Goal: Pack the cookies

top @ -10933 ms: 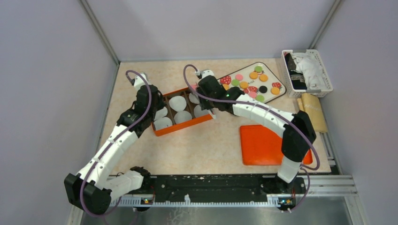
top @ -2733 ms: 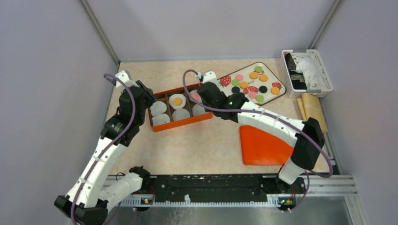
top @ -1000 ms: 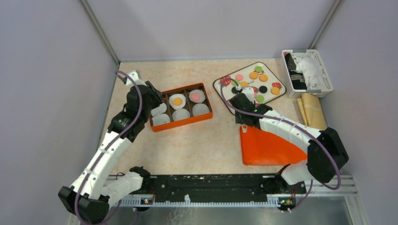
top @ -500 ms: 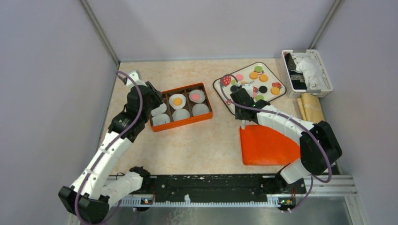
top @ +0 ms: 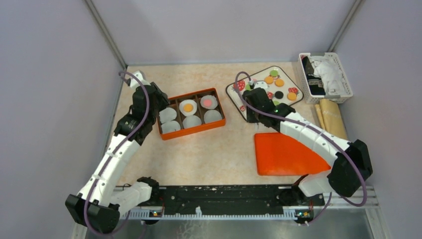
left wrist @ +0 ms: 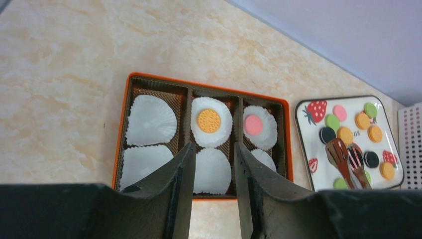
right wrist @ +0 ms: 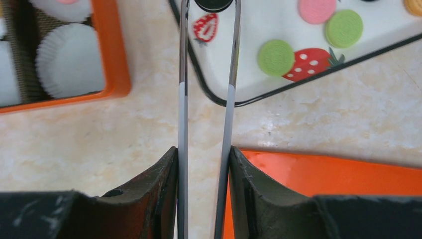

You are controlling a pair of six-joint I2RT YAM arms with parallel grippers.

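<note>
The cookies lie as several orange, green, pink and black discs on the strawberry-print plate. One orange cookie and one pink cookie sit in paper cups in the orange box. My right gripper is shut on metal tongs. The tong tips flank a black cookie on the plate's near-left part. My left gripper hangs open and empty over the box's left side.
An orange lid lies flat in front of the plate, under my right forearm. A white basket with cloth stands at the back right, with a tan roll beside it. Grey walls close in the table.
My right gripper has carried the tongs from beside the plate farther over it, onto a black cookie. The left arm shifted slightly back. The pink cookie now lies in the box.
</note>
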